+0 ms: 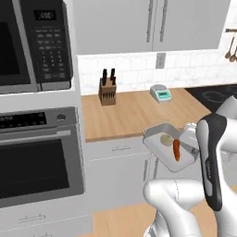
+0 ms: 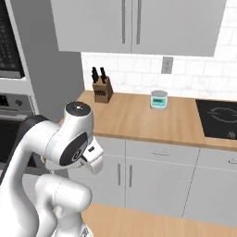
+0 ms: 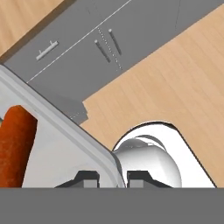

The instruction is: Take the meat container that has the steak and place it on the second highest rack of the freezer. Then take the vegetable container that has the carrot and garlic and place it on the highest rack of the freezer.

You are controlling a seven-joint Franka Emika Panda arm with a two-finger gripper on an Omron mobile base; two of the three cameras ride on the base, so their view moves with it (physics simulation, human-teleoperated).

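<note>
Gripper (image 3: 111,177) jaws are nearly closed, pinching the rim of the vegetable container (image 1: 157,139) between the 2 dark fingertips (image 3: 87,177), which explains how the tray stays aloft. From left to right in the left base view, the wall oven (image 1: 39,157) stands beside the wooden counter (image 1: 134,113) with its knife block (image 1: 107,88) and kitchen scale (image 1: 162,94); the container hangs in front of the counter edge, off any surface. Inside it lie the garlic (image 1: 165,139) and, just right, the carrot (image 1: 176,150). It sits fairly level, seemingly to keep the contents from rolling out during carrying to the highest rack.
</note>
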